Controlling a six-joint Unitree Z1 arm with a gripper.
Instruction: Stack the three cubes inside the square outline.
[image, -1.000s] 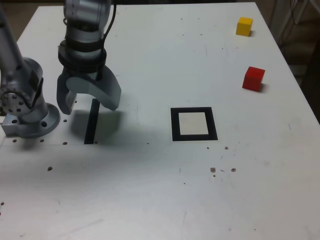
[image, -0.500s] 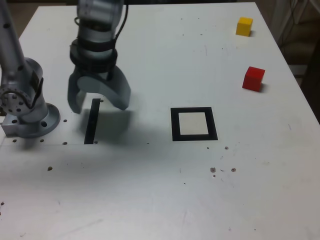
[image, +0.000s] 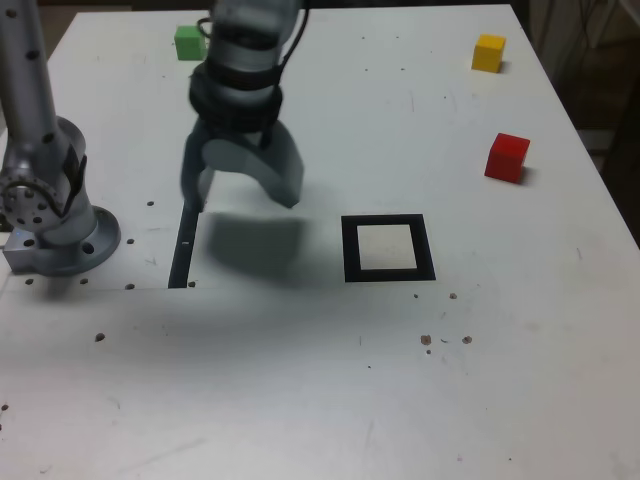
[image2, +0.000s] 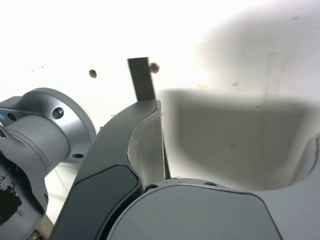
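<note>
Hovering above the table (image: 300, 400), your gripper (image: 243, 188) has its jaws spread wide and empty; square outline (image: 388, 248) vacant, three cubes scattered apart.

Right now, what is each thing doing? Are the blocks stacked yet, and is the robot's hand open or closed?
hand: open, holding nothing, above the table.
green cube: alone on the table at the far edge, not stacked.
yellow cube: alone on the table, not stacked.
red cube: alone on the table, not stacked.
square outline: nothing on it.
black strip: lying flat, below the hand.
</note>
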